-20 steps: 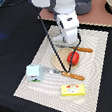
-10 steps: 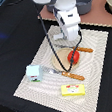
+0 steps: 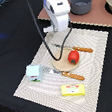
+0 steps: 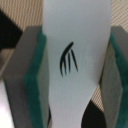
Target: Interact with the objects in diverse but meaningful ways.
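fingers with green pads (image 4: 31,95) press on both sides of a slim white fish-shaped piece (image 4: 75,75) with a small black fin mark on it. so the robot's gripper (image 4: 75,105) is closed on the fish, and the pads touch its narrow edges. the long way of the fish runs straight along the fingers, between them, and the fish gets thinner near one end.

in the exterior view the gripper (image 3: 60,27) hangs over the far part of the pale ribbed cloth mat (image 3: 100,61), up above the things on it. the fish itself is too hidden by the white arm to see in that view.

just past the gripper, toward the camera, sits the round tan plate (image 3: 61,65) with the round red tomato (image 3: 73,56) on it. an orange-handled knife (image 3: 83,50) lies on the far side of the plate and another orange-handled piece of cutlery (image 3: 73,75) lies on the near side. the white-and-green milk carton (image 3: 34,72) stands by the plate on the exterior view's left. the flat yellow rectangular box (image 3: 72,90) lies nearest the camera. a grey pot and a cream-coloured bowl sit apart, beyond the mat.

i think the next move is to set the fish down. the plate is the nearest spot, toward the camera from the gripper, and the tomato is already on part of it.
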